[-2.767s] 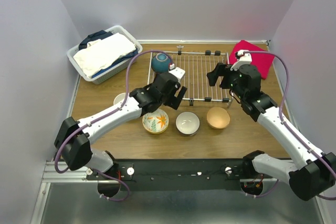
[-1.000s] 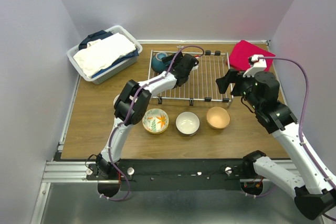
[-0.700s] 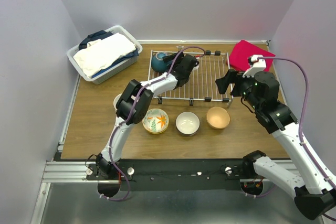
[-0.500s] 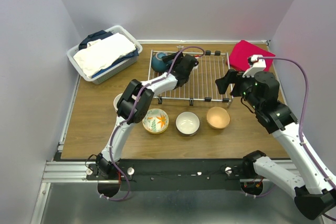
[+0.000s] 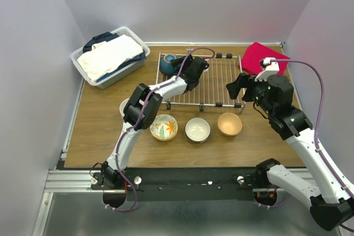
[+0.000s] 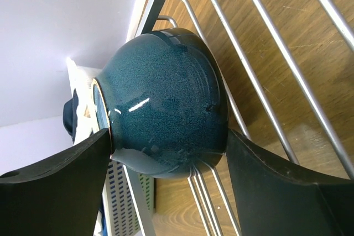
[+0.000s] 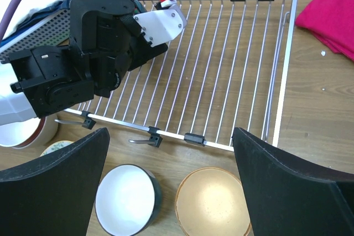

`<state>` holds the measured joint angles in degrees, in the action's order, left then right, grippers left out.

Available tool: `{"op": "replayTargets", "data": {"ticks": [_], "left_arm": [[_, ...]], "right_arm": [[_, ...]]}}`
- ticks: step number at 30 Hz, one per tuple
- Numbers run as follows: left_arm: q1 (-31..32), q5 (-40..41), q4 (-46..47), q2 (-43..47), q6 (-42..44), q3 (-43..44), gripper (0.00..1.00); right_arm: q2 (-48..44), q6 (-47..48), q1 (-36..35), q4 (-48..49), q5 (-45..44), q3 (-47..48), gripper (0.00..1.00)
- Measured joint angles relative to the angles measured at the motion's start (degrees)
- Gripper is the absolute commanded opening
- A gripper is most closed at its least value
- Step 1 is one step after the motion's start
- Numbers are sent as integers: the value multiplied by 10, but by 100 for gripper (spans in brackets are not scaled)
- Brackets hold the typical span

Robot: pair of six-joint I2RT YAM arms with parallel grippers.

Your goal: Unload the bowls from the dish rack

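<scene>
A teal bowl (image 5: 167, 63) lies on its side at the far left corner of the wire dish rack (image 5: 215, 78). My left gripper (image 5: 181, 69) is closing on this bowl (image 6: 166, 120); its jaws stand wide, against foot and rim. The bowl still rests on the rack wires (image 6: 260, 75). My right gripper (image 5: 234, 88) is open and empty above the rack's front right part (image 7: 232, 70). In front of the rack stand a floral bowl (image 5: 164, 127), a white-inside bowl (image 5: 197, 129) and a beige bowl (image 5: 230, 124). Stacked bowls (image 5: 125, 105) are partly hidden by the left arm.
A white laundry basket (image 5: 110, 56) with cloths stands at the back left, close to the rack's corner. A red cloth (image 5: 264, 59) lies at the back right. Walls close in the back and both sides.
Since 2.8 s ago my left gripper has moved from the rack's front left to the teal bowl, and the right arm has drawn back to the right. Almost nothing moved in the last second.
</scene>
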<state>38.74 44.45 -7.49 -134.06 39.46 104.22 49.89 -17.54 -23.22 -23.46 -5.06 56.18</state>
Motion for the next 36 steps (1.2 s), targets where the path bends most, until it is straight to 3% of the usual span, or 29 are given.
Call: {"op": "replayTargets", "data": {"ticks": [4, 15, 24, 36], "left_arm": [[0, -2, -1, 0, -5, 0, 53], [0, -57, -58, 52, -81, -2, 33], [0, -104, -112, 113, -156, 0, 28], [-24, -223, -207, 188, -326, 10, 25]], "right_arm": [[1, 0, 0, 0, 0, 0, 100], [1, 0, 0, 8, 0, 0, 100], [0, -11, 0, 35, 12, -12, 100], [21, -54, 0, 85, 28, -30, 100]]}}
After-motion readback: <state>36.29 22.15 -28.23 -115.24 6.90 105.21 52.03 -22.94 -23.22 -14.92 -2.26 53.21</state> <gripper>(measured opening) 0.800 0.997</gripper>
